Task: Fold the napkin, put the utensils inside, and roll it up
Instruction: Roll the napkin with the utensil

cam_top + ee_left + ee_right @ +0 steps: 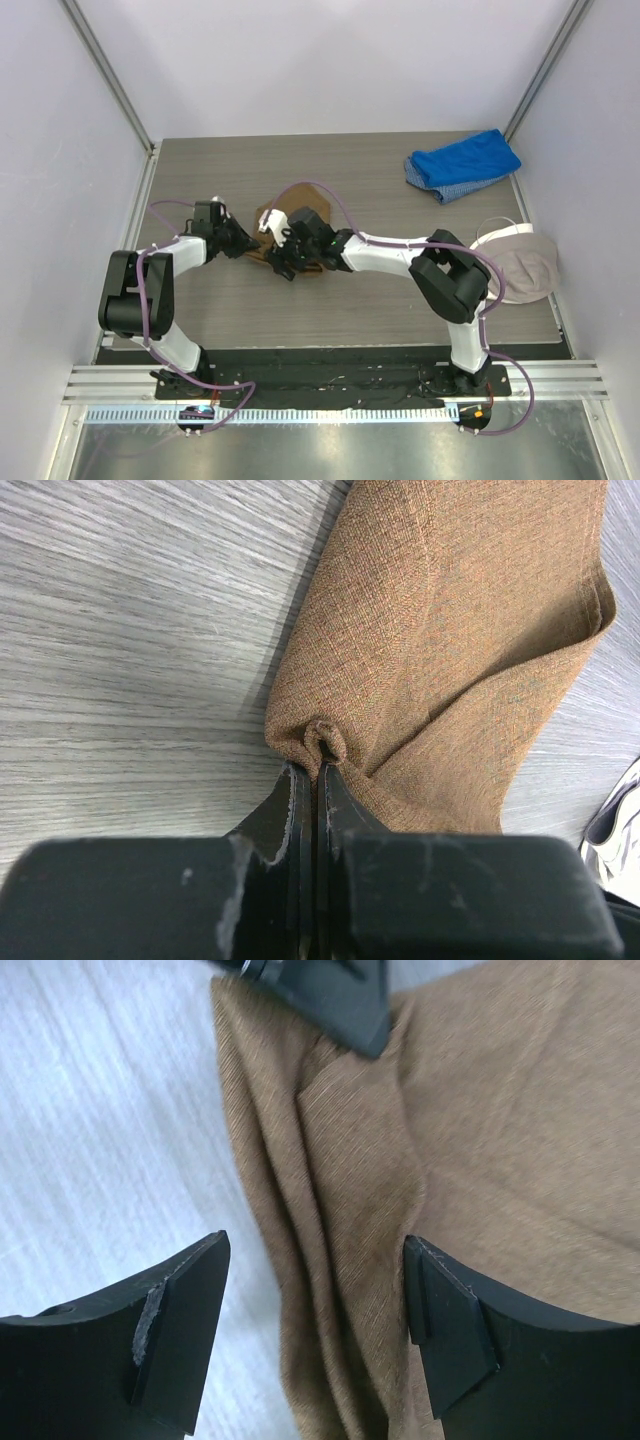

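Note:
The tan-brown napkin lies bunched mid-table, largely covered by both grippers. My left gripper is shut on a pinched fold at the napkin's edge; the cloth spreads away from the jaws. My right gripper is open, its fingers straddling the napkin's creased left edge just above the cloth. The left gripper's tip shows at the top of the right wrist view. The gold spoon is not in view.
A blue cloth lies at the back right. A beige-and-white cap-like item sits at the right edge. The grey wood-grain table has a raised rail on its left side.

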### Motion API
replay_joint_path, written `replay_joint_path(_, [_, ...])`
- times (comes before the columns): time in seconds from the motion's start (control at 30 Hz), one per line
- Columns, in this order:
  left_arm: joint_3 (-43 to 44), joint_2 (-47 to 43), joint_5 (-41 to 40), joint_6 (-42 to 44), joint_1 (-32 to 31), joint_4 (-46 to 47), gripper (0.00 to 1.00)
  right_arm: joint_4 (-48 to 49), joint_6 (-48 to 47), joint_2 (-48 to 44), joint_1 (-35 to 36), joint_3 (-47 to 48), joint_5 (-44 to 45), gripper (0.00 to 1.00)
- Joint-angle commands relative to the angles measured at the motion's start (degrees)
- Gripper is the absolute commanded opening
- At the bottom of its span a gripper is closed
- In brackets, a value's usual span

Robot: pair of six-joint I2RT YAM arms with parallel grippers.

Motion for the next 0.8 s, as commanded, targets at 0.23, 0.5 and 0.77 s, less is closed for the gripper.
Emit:
replay_joint_path(0.23, [-0.4,-0.3,-2.6,2.1,-0.1,-6.6,0.0,5.5,-5.3,0.7,1.2,1.0,5.4,0.76])
replay_joint_path(0.5, [-0.4,-0.2,-2.5,2.2,-0.1,-6.6,0.0,-1.5,-4.7,4.4,1.2,5.3,-1.0,0.76])
replay_joint_path(0.77, [-0.3,-0.1,-2.3,2.2,-0.1,-6.4,0.0,-3.0,-4.3,4.4,1.1,6.0,-0.2,0.74])
